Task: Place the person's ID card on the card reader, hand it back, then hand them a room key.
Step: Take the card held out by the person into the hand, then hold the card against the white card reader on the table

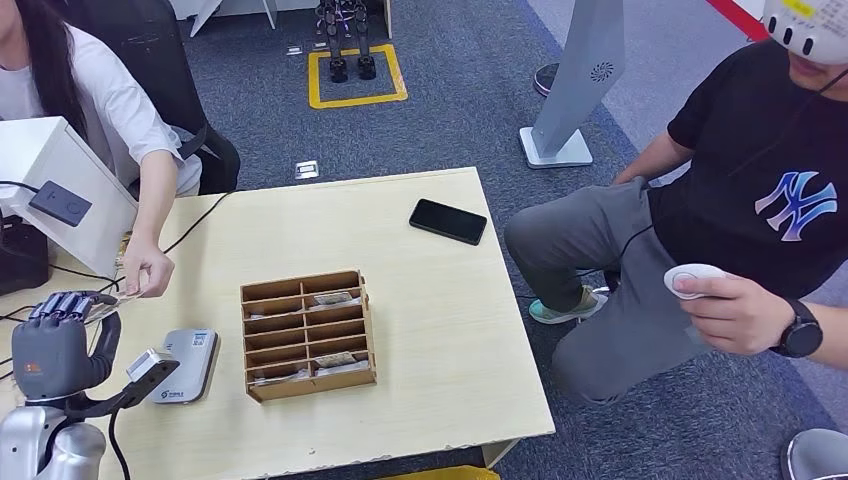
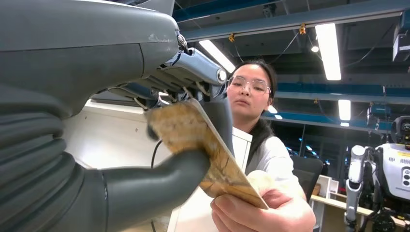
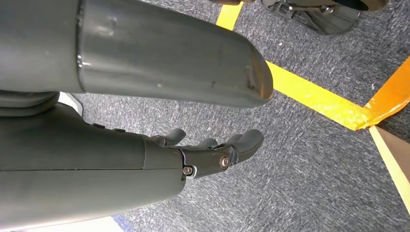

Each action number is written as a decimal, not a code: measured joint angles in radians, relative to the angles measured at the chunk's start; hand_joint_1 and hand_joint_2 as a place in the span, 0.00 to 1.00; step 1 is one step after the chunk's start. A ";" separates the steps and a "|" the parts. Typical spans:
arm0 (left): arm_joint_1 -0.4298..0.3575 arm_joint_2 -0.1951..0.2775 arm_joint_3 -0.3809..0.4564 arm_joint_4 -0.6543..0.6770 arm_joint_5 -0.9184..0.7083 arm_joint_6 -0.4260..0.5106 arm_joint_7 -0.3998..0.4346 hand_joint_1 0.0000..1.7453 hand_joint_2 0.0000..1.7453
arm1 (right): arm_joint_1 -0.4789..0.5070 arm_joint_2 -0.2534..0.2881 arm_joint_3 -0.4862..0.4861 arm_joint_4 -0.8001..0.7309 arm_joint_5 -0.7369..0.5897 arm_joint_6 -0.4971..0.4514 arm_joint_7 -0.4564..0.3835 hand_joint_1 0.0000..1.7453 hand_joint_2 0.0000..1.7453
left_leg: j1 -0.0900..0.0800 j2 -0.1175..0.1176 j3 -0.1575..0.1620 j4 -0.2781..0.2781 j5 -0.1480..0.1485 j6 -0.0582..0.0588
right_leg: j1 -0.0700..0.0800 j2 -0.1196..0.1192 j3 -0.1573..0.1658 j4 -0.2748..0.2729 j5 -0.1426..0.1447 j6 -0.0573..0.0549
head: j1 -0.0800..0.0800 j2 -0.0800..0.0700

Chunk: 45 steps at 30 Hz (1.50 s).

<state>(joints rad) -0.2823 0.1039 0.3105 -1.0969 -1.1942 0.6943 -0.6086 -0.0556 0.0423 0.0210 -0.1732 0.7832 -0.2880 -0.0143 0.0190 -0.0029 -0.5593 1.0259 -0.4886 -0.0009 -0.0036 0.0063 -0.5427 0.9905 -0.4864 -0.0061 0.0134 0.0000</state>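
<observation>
The left hand [image 1: 55,345] is up by the left edge of the surface [image 1: 430,330]. Its thumb and fingers [image 2: 193,67] pinch the ID card [image 2: 203,145]; thumb on one flat side, fingers on the other. The person's hand [image 2: 263,208] holds the far end of the same card, so both have it at once. From the head view that person's hand [image 1: 148,270] is just past the robot's fingers, w/ the card between them, hard to see there.

The right hand [image 3: 212,154] hangs over grey carpet & yellow tape. Its fingers are a bit bent, apart, w/ nothing in them.

The card reader [image 1: 185,365] lies near the front left corner of the surface. Just beside it is the wooden key box [image 1: 308,335], mid surface. A black phone [image 1: 448,221] is near the back right corner.
</observation>
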 joint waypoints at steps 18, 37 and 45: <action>-0.009 0.033 -0.133 0.034 0.497 -0.272 0.059 1.00 1.00 | 0.000 0.001 -0.020 0.000 0.030 -0.001 -0.010 0.00 0.00 | 0.000 0.000 0.000 0.000 0.000 0.000 | 0.000 0.000 0.000 0.000 0.000 0.000 | 0.000 0.000; -0.057 0.141 -0.262 0.119 0.705 -0.704 0.166 1.00 1.00 | 0.004 0.003 -0.062 0.000 0.032 -0.002 -0.013 0.00 0.00 | 0.000 0.002 0.000 0.000 0.000 0.000 | 0.000 0.001 -0.001 0.000 0.001 -0.001 | 0.000 0.000; -0.056 0.179 -0.311 0.152 0.667 -0.742 0.181 1.00 1.00 | 0.004 0.005 -0.074 0.000 0.035 -0.003 -0.013 0.00 0.00 | 0.000 0.002 0.000 0.000 0.000 0.000 | 0.000 0.002 -0.001 0.001 0.001 -0.001 | 0.000 0.000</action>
<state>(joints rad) -0.3383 0.2828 -0.0010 -0.9445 -0.5270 -0.0481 -0.4276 -0.0514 0.0473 -0.0532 -0.1732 0.8178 -0.2914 -0.0273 0.0191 -0.0010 -0.5596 1.0260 -0.4882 -0.0007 -0.0035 0.0080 -0.5435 0.9911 -0.4855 -0.0070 0.0133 0.0000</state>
